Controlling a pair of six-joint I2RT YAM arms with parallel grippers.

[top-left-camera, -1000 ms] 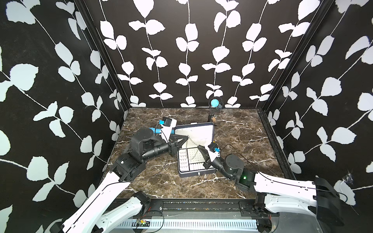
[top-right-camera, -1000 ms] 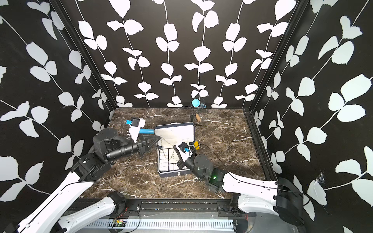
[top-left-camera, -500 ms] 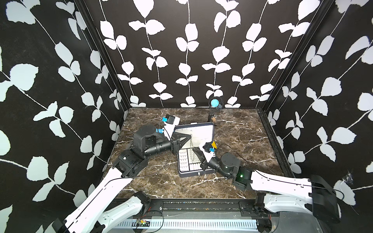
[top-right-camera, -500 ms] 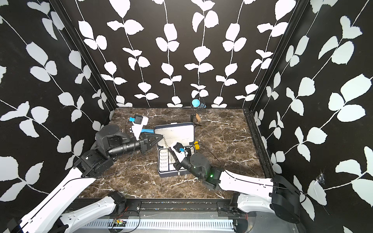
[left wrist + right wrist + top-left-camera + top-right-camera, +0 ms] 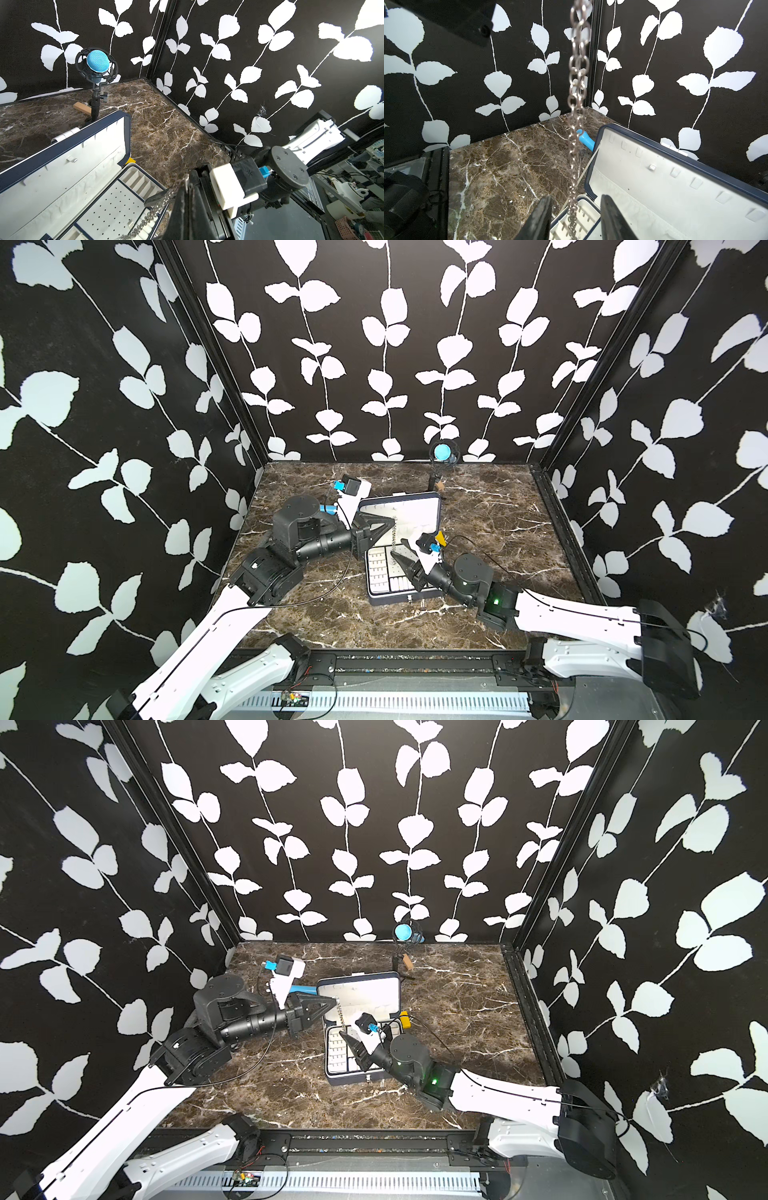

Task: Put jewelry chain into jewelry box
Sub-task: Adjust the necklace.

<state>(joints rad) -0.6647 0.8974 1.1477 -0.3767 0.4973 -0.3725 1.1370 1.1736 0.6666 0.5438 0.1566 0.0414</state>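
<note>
The jewelry box (image 5: 398,600) (image 5: 356,1078) lies open mid-table, its white-lined lid (image 5: 62,178) (image 5: 654,197) standing up at the back. My left gripper (image 5: 390,520) (image 5: 332,1001) (image 5: 187,193) is shut on the top end of the jewelry chain (image 5: 392,534) (image 5: 341,1013) (image 5: 153,209). The chain (image 5: 577,83) hangs straight down in front of the lid, and its lower end reaches the compartmented tray. My right gripper (image 5: 400,561) (image 5: 347,1040) (image 5: 575,207) is held well above the tray, open. The chain passes between its fingers (image 5: 542,214) without touching them.
A blue-headed microphone (image 5: 442,452) (image 5: 97,61) on a stand is at the back wall, with a small wooden block (image 5: 438,486) at its foot. A yellow block (image 5: 439,538) sits at the box's right side. A blue cylinder (image 5: 585,140) lies behind the lid's left end.
My right gripper has slid left over the tray and its jaws have opened. My left gripper has edged right over the box, still holding the chain.
</note>
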